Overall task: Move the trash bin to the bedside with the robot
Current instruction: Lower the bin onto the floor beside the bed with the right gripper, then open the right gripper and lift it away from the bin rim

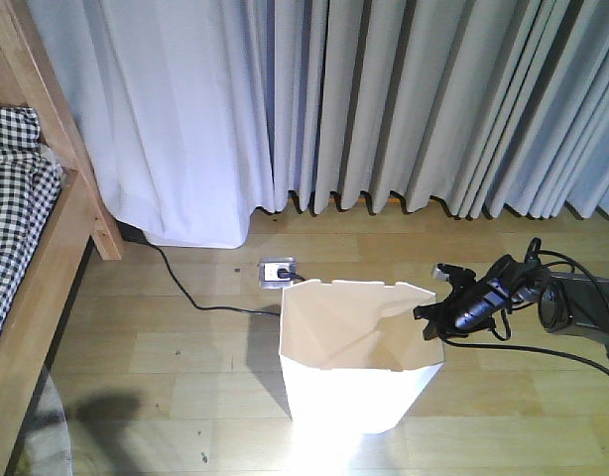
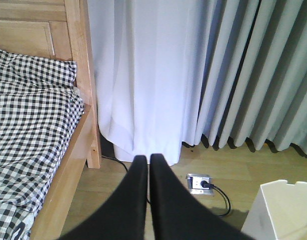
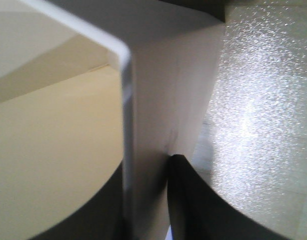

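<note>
In the front view, the big white thin-walled trash bin (image 1: 359, 362) stands upright on the light wooden floor (image 1: 185, 357). It is in front of the long pale grey curtains (image 1: 424, 99). The bin is cream inside. The bed with the light brown wooden frame and black-and-white checked bedding (image 1: 27, 228) is at the far left, well apart from the bin. The black robot arm with trailing cables (image 1: 523, 297) reaches in from the right. Its right claw (image 1: 430, 319) sits at the bin's right rim. A small grey floor socket (image 1: 277, 270) with a black cord (image 1: 185, 293) lies behind the bin.

In the left wrist view, the left claw (image 2: 148, 165) is clenched with nothing in it; its two black fingers (image 2: 136, 200) touch. Ahead are the bed, the curtains and the socket (image 2: 199, 182). A corner of the bin (image 2: 281, 210) shows at the lower right.

In the right wrist view, the right claw (image 3: 146, 200) is grasping the bin's thin wall (image 3: 163, 100). One dark finger is inside the bin and one (image 3: 203, 200) is outside. The picture is blurry.
</note>
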You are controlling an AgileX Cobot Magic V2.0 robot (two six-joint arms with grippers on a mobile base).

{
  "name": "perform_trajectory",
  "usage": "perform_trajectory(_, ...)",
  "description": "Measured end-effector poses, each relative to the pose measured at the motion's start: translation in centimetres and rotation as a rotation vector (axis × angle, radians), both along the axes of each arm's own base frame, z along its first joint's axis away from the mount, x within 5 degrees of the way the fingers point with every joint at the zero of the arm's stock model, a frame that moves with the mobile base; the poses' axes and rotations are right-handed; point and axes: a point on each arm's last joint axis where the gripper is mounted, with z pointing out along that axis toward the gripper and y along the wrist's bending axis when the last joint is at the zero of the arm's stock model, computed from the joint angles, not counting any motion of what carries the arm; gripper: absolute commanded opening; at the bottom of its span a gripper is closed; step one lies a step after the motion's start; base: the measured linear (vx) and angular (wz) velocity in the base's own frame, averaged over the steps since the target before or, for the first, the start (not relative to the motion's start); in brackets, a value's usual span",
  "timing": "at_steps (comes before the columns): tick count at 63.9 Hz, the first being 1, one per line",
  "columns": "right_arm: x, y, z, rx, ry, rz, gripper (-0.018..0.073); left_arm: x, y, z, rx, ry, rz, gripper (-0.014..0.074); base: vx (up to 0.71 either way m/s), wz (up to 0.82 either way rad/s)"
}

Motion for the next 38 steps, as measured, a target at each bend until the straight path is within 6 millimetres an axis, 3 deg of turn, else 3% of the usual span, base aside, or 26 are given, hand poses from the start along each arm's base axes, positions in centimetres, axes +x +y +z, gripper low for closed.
perform_trajectory(20,0.51,-0.07,0.7,0.013,-0.008,-0.002,0.0486,0.0,0.0,0.0,0.0,0.0,0.0,-0.0006,0.0,0.0)
perform_trajectory(38,0.67,-0.2,0.77,-0.005,-0.018,0.016,0.0529,0.0,0.0,0.0,0.0,0.0,0.0,-0.0006,0.0,0.0)
